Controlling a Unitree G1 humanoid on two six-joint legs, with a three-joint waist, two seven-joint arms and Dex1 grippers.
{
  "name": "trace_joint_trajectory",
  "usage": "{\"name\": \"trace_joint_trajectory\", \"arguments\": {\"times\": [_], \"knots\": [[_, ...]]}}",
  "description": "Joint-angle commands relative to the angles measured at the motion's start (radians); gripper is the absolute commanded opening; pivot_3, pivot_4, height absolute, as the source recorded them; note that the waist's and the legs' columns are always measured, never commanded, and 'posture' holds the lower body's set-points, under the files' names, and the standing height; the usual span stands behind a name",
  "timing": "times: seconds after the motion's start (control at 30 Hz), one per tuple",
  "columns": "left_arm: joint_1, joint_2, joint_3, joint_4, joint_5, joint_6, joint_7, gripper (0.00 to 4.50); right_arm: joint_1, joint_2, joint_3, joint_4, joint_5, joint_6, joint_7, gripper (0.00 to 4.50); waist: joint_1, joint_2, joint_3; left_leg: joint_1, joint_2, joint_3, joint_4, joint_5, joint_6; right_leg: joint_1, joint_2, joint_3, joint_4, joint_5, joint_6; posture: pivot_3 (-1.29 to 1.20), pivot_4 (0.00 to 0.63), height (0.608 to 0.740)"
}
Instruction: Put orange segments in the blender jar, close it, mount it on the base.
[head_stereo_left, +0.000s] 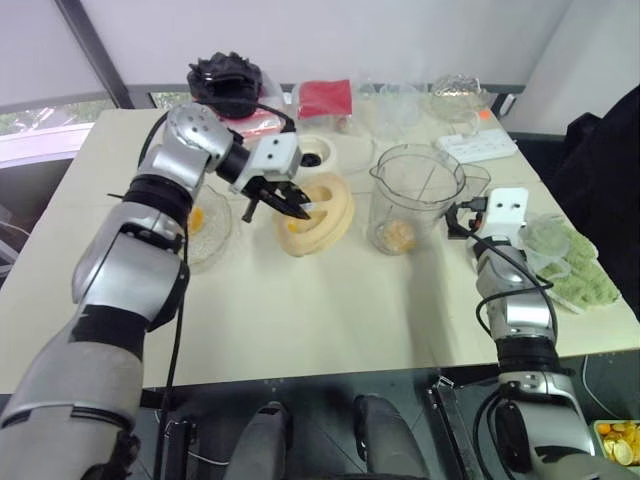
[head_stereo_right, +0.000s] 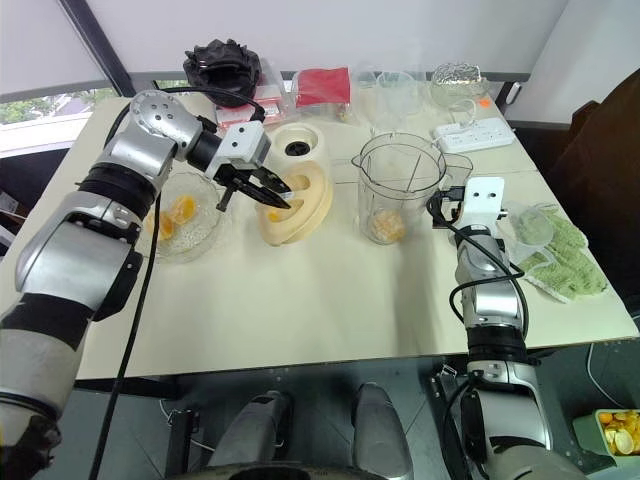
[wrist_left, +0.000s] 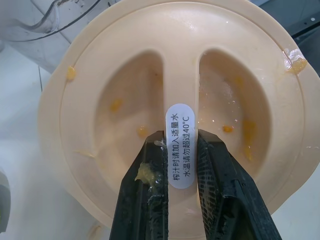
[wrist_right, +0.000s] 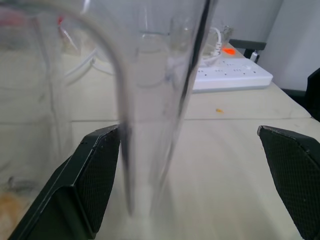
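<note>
From the head camera we see our left claw clamped on the cream lid, which is held tilted above the table between the glass dish and the jar. The jar stands upright with orange segments at its bottom; more segments lie in the dish. The base sits behind the lid. Our right claw hangs just beside the jar's handle side.

In the left wrist view our fingers pinch the lid's central ridge, pulp smeared on one finger.

In the right wrist view our fingers stand spread wide, the jar's clear handle between them, apparently untouched by either. A power strip lies beyond.
</note>
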Motion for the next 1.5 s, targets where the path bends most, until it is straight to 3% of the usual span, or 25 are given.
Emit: {"name": "trace_joint_trajectory", "arguments": {"times": [0.03,0.1,0.23,0.33,0.37,0.47,0.9,1.5], "knots": [[-0.017,0.012,0.019,-0.018,-0.023,-0.006,-0.004,0.22,-0.036,-0.001,-0.021,0.041,-0.005,-0.044,0.006,4.5,0.0,0.0,0.0,0.0,0.0,0.0,0.0,0.0,0.0,0.0,0.0,0.0,0.0,0.0,0.0,0.0,0.15,0.74],[-0.018,0.012,0.023,-0.017,-0.021,-0.006,-0.004,0.22,-0.049,0.003,-0.013,0.059,-0.011,-0.058,0.008,4.5,-0.001,0.0,0.0,0.0,0.0,0.0,0.0,0.0,0.0,0.0,0.0,0.0,0.0,0.0,0.0,0.0,0.15,0.74],[-0.017,0.015,0.027,-0.018,-0.022,-0.006,-0.004,0.22,-0.054,0.018,-0.004,0.064,-0.017,-0.072,0.011,2.76,-0.001,0.0,0.0,0.0,0.0,0.0,0.0,0.0,0.0,0.0,0.0,0.0,0.001,0.0,0.0,0.0,0.15,0.74],[-0.017,0.016,0.029,-0.017,-0.021,-0.005,-0.004,0.22,-0.037,0.027,-0.002,0.047,-0.018,-0.073,0.014,1.17,-0.001,0.0,0.0,0.0,0.0,0.0,0.0,0.0,0.0,-0.001,0.0,0.0,0.001,0.0,0.0,0.0,0.15,0.74],[-0.018,0.016,0.03,-0.016,-0.021,-0.005,-0.004,0.22,-0.029,0.029,-0.001,0.038,-0.018,-0.07,0.013,0.92,0.0,0.0,0.0,0.0,0.0,0.0,0.0,0.0,0.0,-0.001,0.0,0.0,0.001,0.0,0.0,0.0,0.15,0.74],[-0.034,0.021,0.037,-0.007,-0.024,0.007,-0.004,0.22,0.01,0.04,0.0,-0.028,-0.01,-0.046,0.011,0.92,0.001,0.0,0.0,0.0,0.0,0.0,0.0,0.0,0.0,-0.001,0.0,0.0,0.002,0.0,0.0,0.0,0.15,0.74],[-0.296,0.08,0.07,0.085,-0.061,0.131,-0.004,0.22,0.264,0.176,0.082,-0.713,-0.015,0.284,-0.072,0.92,-0.004,0.001,0.001,-0.001,0.0,-0.001,0.0,0.0,0.0,-0.003,0.0,0.0,0.003,0.0,0.0,0.0,0.15,0.74],[-0.344,-0.097,-0.064,0.142,0.003,0.034,-0.004,0.22,0.335,0.269,0.294,-0.799,-0.111,0.379,-0.043,0.92,-0.001,0.001,0.001,-0.001,0.0,-0.001,0.0,0.0,0.0,-0.003,0.0,0.0,0.002,-0.001,0.0,0.0,0.15,0.74]]}}
